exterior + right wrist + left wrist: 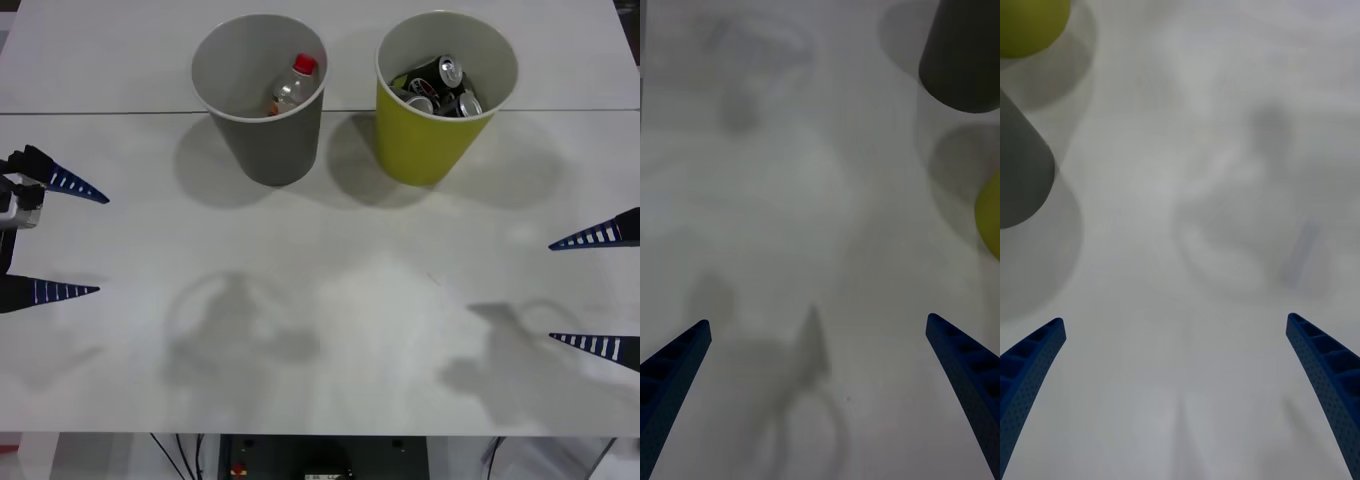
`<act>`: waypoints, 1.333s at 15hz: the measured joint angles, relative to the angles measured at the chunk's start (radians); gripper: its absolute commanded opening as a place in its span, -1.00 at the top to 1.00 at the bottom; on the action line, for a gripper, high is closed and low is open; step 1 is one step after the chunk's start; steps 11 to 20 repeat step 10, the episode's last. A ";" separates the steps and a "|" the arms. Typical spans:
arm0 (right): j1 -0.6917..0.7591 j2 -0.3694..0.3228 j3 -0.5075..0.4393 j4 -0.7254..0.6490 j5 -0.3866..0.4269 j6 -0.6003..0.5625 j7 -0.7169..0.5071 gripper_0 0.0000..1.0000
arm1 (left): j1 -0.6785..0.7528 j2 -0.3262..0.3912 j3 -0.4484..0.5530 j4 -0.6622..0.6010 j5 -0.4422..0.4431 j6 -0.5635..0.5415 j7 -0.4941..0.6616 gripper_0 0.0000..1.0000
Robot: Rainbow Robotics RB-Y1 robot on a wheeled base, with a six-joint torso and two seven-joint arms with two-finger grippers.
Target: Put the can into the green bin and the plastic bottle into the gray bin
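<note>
White worktop (330, 300) bare at its near edge; plastic bottle (291, 86) stands in gray bin (262, 95), cans (440, 88) in green bin (443, 95), both far-edge. Left hand (62, 238) and right hand (592, 290) wait spread and empty at the side edges; no pick seems left.

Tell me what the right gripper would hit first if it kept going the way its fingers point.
Probably the table top: the open right gripper points across bare white table, with the gray bin and green bin off to one side.

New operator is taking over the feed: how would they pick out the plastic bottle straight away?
On the white table stand two big cups, the gray bin left of the green bin. The plastic bottle lies inside the gray one, clear with a red cap, unlike the dark cans.
</note>
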 measured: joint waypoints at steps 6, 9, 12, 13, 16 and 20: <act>0.000 0.000 0.000 0.000 0.000 0.000 0.000 -1.00 | 0.151 -0.079 0.079 -0.118 -0.036 0.021 -0.037 -1.00; 0.000 0.000 0.000 0.000 0.000 0.000 0.000 -1.00 | 0.161 -0.082 0.080 -0.129 -0.036 0.027 -0.043 -1.00; 0.000 0.000 0.000 0.000 0.000 0.000 0.000 -1.00 | 0.162 -0.082 0.079 -0.129 -0.036 0.026 -0.045 -1.00; 0.000 0.000 0.000 0.000 0.000 0.000 0.000 -1.00 | 0.162 -0.082 0.079 -0.129 -0.036 0.026 -0.045 -1.00; 0.000 0.000 0.000 0.000 0.000 0.000 0.000 -1.00 | 0.162 -0.082 0.079 -0.129 -0.036 0.026 -0.045 -1.00; 0.000 0.000 0.000 0.000 0.000 0.000 0.000 -1.00 | 0.162 -0.082 0.079 -0.129 -0.036 0.026 -0.045 -1.00</act>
